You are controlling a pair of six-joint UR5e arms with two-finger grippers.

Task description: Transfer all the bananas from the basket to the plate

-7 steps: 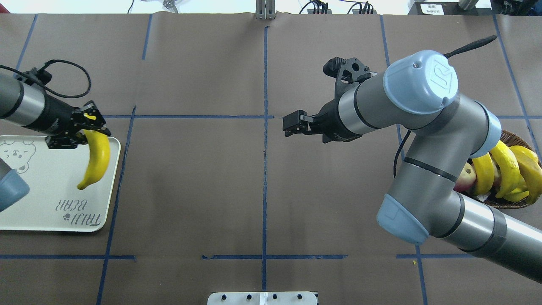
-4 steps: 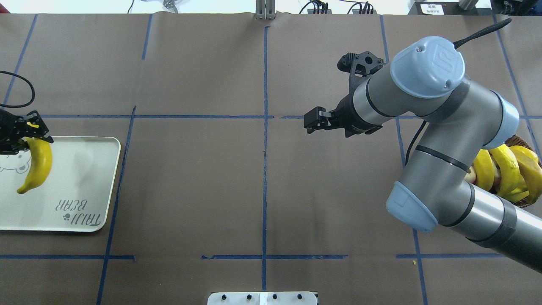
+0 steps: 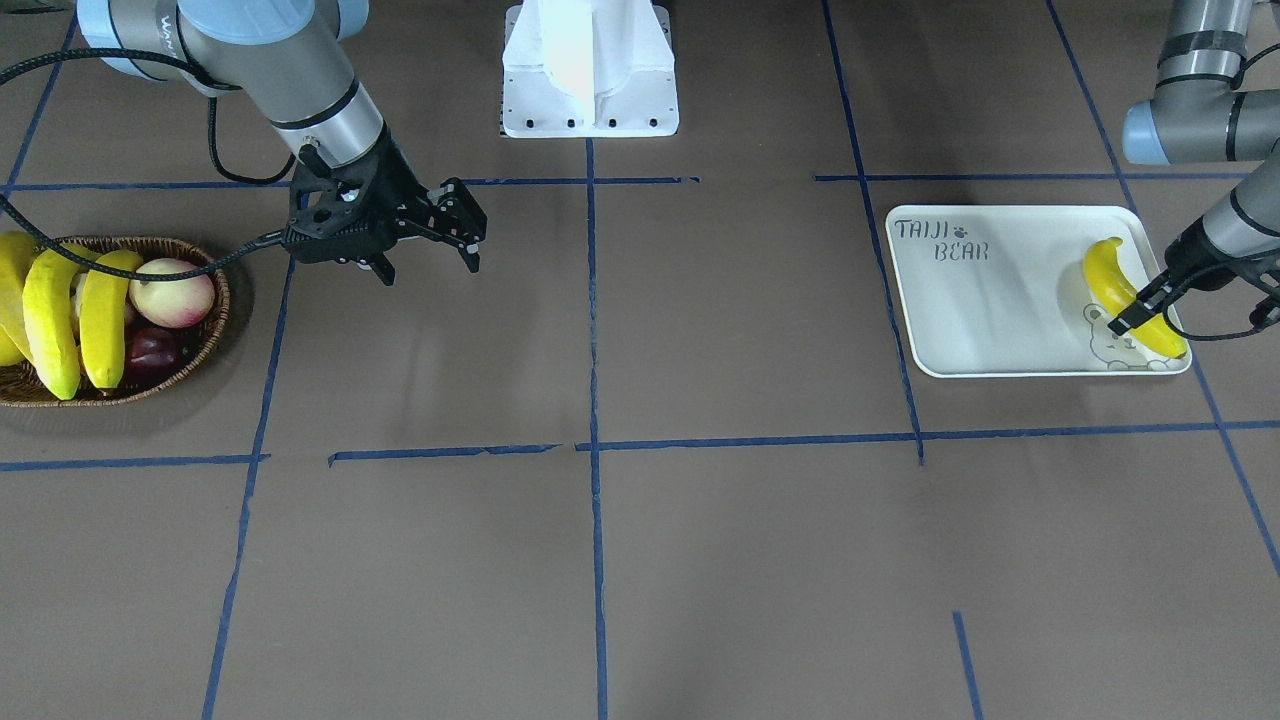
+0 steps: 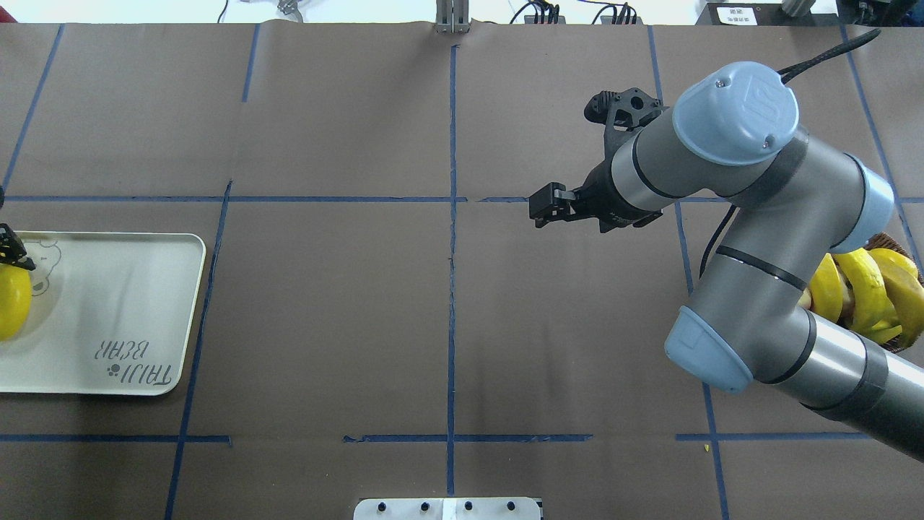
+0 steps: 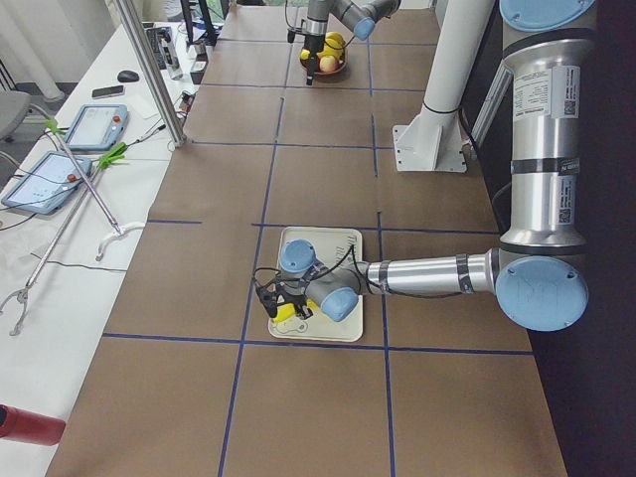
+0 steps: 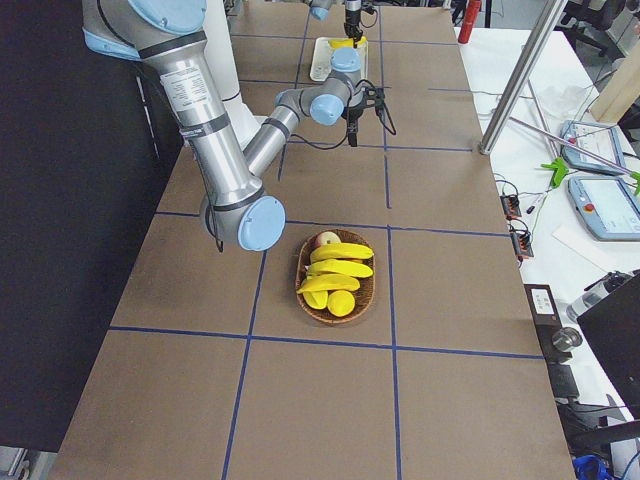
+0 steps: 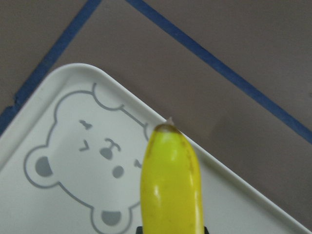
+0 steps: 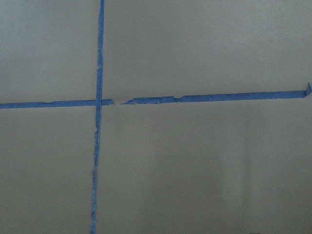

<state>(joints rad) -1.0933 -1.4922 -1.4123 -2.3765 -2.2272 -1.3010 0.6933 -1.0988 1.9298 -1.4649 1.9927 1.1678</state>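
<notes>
My left gripper (image 3: 1140,305) is shut on a yellow banana (image 3: 1112,280) and holds it tilted, low over the bear corner of the cream plate (image 3: 990,310). I cannot tell if the banana touches the plate. In the overhead view the gripper (image 4: 7,247) and banana (image 4: 11,310) sit at the left edge over the plate (image 4: 108,303). The left wrist view shows the banana (image 7: 170,190) above the bear print. Three bananas (image 3: 50,320) lie in the wicker basket (image 3: 218,320). My right gripper (image 3: 462,228) is open and empty over bare table, between basket and table centre; it also shows in the overhead view (image 4: 538,211).
A pink-cream round fruit (image 3: 170,290) and a dark red fruit (image 3: 150,350) share the basket. The white robot base (image 3: 590,70) stands at the table's robot side. Blue tape lines cross the brown table. My right arm's elbow (image 4: 743,123) covers part of the basket in the overhead view.
My left gripper has carried the banana leftward across the plate to its far-left side. My right arm has drawn back to the right, toward the basket, gripper still empty.
</notes>
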